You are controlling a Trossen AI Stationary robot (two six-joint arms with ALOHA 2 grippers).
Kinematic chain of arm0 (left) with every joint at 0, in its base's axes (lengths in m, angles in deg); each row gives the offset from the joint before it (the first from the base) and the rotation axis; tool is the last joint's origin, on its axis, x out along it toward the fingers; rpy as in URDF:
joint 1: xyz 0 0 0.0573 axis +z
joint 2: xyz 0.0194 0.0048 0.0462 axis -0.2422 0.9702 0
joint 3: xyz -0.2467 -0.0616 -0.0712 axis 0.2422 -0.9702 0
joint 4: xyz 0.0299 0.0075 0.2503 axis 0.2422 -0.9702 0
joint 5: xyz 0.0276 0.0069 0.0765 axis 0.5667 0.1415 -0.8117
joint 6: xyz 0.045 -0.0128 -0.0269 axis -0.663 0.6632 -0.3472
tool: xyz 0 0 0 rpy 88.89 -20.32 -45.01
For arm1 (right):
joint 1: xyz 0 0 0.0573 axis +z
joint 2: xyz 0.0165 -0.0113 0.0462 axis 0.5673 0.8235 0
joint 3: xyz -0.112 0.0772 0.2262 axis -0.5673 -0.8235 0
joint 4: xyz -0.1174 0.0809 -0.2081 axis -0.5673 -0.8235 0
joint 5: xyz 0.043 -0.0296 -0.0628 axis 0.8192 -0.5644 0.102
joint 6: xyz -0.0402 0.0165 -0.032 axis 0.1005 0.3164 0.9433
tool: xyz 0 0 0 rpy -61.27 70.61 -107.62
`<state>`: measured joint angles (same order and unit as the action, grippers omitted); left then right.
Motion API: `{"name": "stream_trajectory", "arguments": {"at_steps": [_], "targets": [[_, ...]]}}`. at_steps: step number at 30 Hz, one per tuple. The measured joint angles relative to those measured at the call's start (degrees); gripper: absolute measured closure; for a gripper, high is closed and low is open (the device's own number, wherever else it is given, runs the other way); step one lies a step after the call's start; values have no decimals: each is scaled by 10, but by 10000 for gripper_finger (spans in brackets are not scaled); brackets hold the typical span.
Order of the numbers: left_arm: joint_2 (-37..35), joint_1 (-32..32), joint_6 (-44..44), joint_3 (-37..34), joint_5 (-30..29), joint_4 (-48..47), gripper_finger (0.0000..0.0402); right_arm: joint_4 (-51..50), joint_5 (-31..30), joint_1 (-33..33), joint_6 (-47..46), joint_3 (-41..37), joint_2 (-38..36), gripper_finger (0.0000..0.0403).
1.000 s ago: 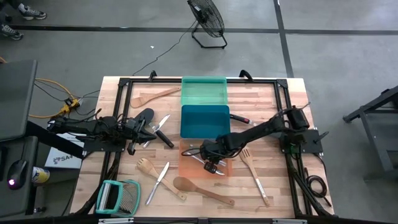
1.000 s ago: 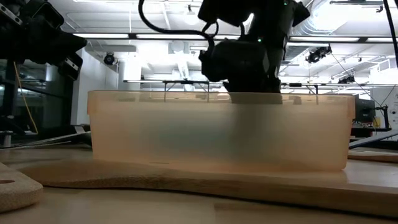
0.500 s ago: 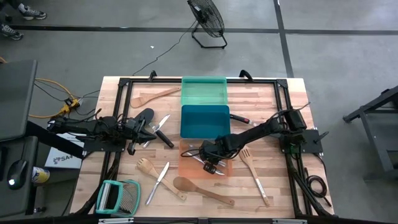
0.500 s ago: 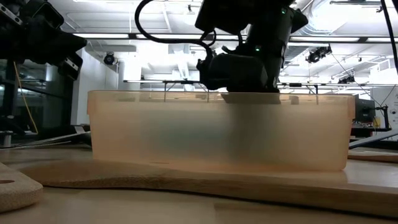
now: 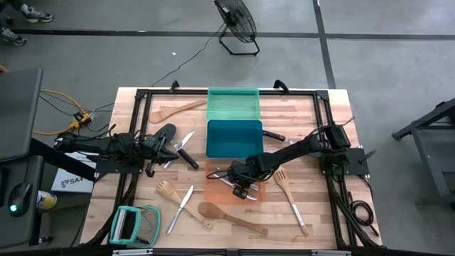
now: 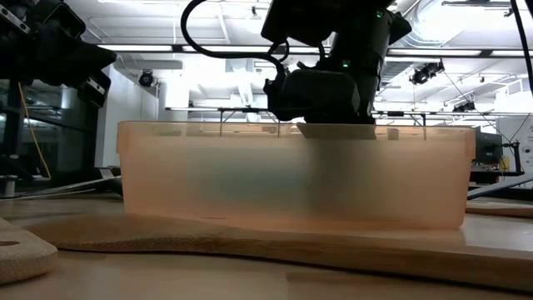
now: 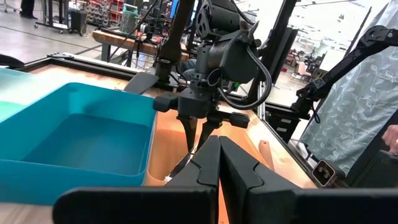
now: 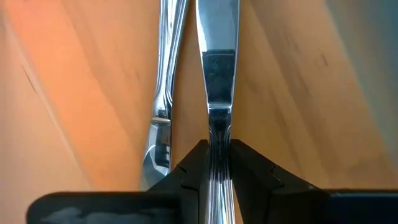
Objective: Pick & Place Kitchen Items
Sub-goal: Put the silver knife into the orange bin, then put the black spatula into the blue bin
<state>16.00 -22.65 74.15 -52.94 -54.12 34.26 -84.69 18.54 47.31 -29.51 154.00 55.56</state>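
My right gripper (image 5: 242,190) reaches steeply down into the orange tray (image 5: 213,186), whose pale wall (image 6: 291,175) fills the low view. Its fingers are closed on a silver knife (image 8: 217,68). A second silver utensil (image 8: 165,93) lies close beside the knife on the tray floor. From the left wrist view, my right gripper (image 7: 198,140) shows with its fingers pointing down inside the tray. My left gripper (image 5: 170,146) waits level at the table's left side, fingers shut (image 7: 217,162) and touching nothing. My right gripper pinches a narrow stretch of the silver knife (image 8: 217,134) between its two fingers, one on each side. The fingers come from above, slanting steeply down into the orange tray. The knife runs on past the fingertips, low over the tray floor; whether it rests there I cannot tell.
A blue tray (image 5: 234,137) and a green tray (image 5: 232,104) stand beyond the orange one. Loose on the table lie a wooden spoon (image 5: 231,218), a wooden fork (image 5: 168,190), a silver knife (image 5: 181,208), wooden spatulas (image 5: 291,195) (image 5: 174,112) and a black spatula (image 5: 162,135).
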Motion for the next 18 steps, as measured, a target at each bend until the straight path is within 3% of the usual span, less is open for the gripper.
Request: {"name": "stream_trajectory", "arguments": {"at_steps": [18], "targets": [[0, 0, 0, 0, 0, 0, 402, 28, 20, -10, -6, -2, -41, 343]]}}
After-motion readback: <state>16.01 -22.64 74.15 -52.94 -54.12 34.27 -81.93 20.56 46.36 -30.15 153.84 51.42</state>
